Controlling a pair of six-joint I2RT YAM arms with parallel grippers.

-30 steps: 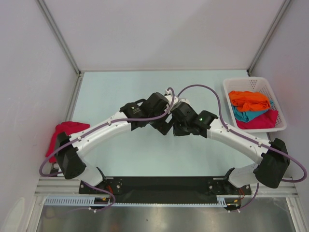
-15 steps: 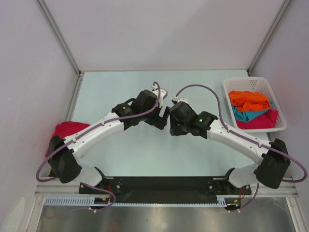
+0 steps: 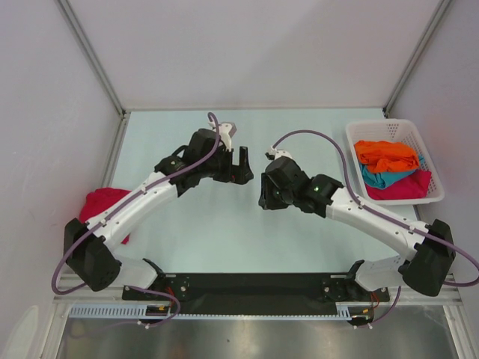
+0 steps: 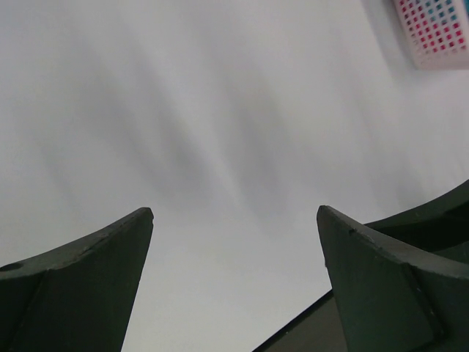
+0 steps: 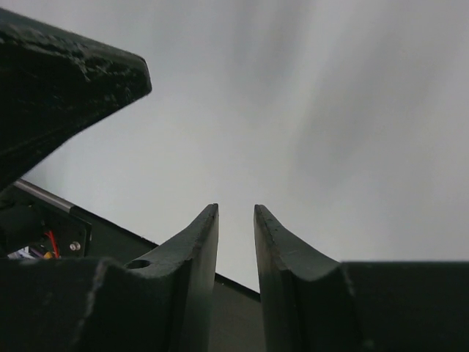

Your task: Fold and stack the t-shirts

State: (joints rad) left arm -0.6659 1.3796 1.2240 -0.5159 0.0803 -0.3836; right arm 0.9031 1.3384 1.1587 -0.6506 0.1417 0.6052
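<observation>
Items on your bench (image 3: 224,239), listed left to right. Loose crimson t-shirt (image 3: 103,202): lying flat at the left edge, beside the left arm's base and partly under that arm, with no long axis to read. Left gripper (image 3: 241,163): mid-bench, jaws wide apart, nothing between them. Right gripper (image 3: 263,194): just beside the left one, jaws drawn narrow with a slim gap showing in its wrist view, holding nothing. White basket (image 3: 385,126): far right, well apart from both grippers, long side running away from you. It holds an orange t-shirt (image 3: 385,153) at the far end, a teal t-shirt (image 3: 378,178) in the middle and a second crimson t-shirt (image 3: 413,185) at the near end, all bunched and unfolded. Bearing for your next reach, as a judgement: the basket pile lies to the right of both grippers and the right arm is nearer, while the loose crimson t-shirt lies nearer you than the left jaws and to their left.
</observation>
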